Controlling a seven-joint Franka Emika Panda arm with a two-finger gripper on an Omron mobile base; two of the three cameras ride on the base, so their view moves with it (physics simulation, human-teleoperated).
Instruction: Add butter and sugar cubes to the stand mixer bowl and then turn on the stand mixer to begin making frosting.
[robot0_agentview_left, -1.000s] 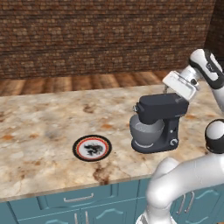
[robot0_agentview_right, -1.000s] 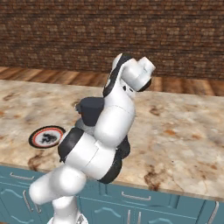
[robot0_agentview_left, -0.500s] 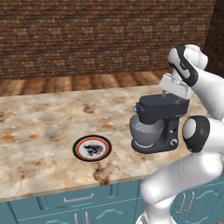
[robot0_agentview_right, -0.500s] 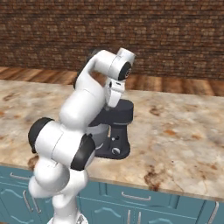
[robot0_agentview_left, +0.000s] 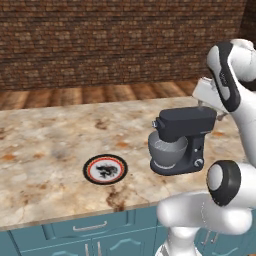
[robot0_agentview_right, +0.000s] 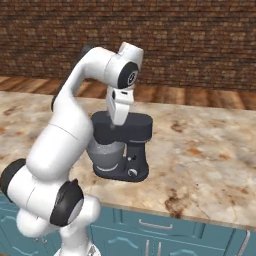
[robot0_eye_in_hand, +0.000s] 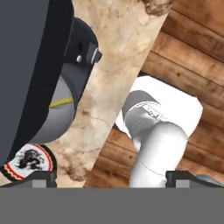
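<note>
Stand mixer (robot0_agentview_left: 186, 140) stands on the counter (robot0_agentview_left: 50, 145), toward its right end in the left base view. Stand mixer bowl (robot0_agentview_left: 167, 152) sits on the mixer base, under the head, on the mixer's left side. Plate (robot0_agentview_left: 105, 169) lies flat on the counter to the left of the mixer, apart from it, nearer the front edge. Brick wall (robot0_agentview_left: 100, 40) runs behind the counter. Drawer fronts (robot0_agentview_left: 95, 230) sit below the counter edge. Gripper (robot0_agentview_right: 119, 121) hangs just above the mixer head, jaws spread
</note>
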